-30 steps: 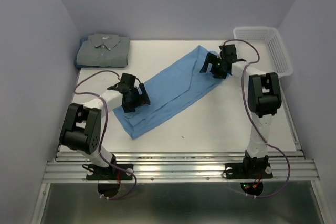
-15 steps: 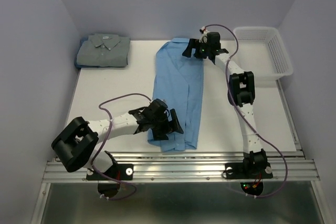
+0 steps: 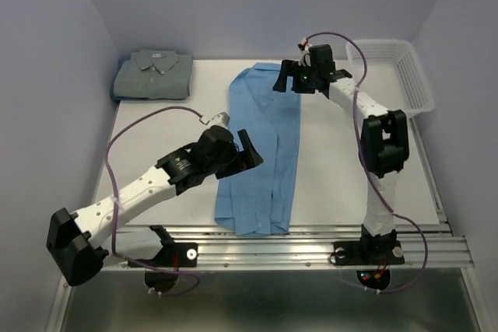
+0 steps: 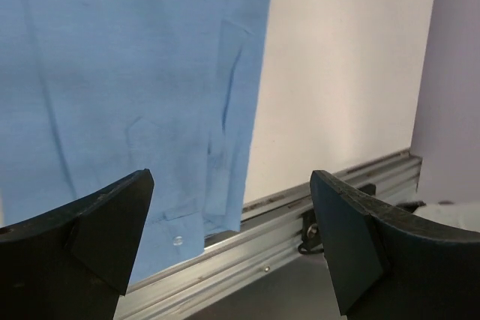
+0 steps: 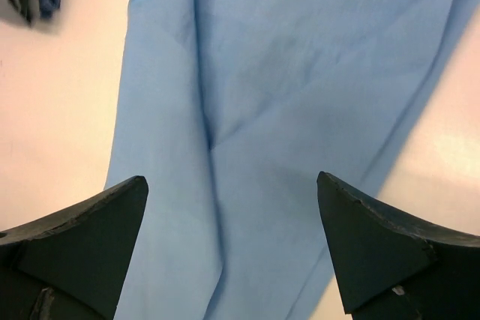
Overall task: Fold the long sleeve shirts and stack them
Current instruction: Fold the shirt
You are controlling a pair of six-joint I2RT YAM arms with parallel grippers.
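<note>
**A:** Where are the two shirts?

**B:** The light blue shirt (image 3: 268, 145) lies flat on the white desk (image 3: 334, 176). It makes a long strip running from the far middle down to the front edge. Its near end reaches the metal rail (image 3: 311, 248) there. The grey-green shirt (image 3: 153, 74) sits folded in the far left corner, collar on top, well apart from the blue one.

**A:** And the arms?

**B:** The left arm (image 3: 148, 184) stretches across from the near left. The left jaws stand wide apart with nothing between them, over the left side of the blue shirt's near half. The right arm (image 3: 373, 126) reaches to the far middle. The right jaws are also spread wide and empty, over the far end of the blue shirt. Each wrist camera looks down on blue cloth between its dark fingertips.

**A:** Anything else on the desk?

**B:** A white mesh basket (image 3: 408, 75) stands in the far right corner.
</note>
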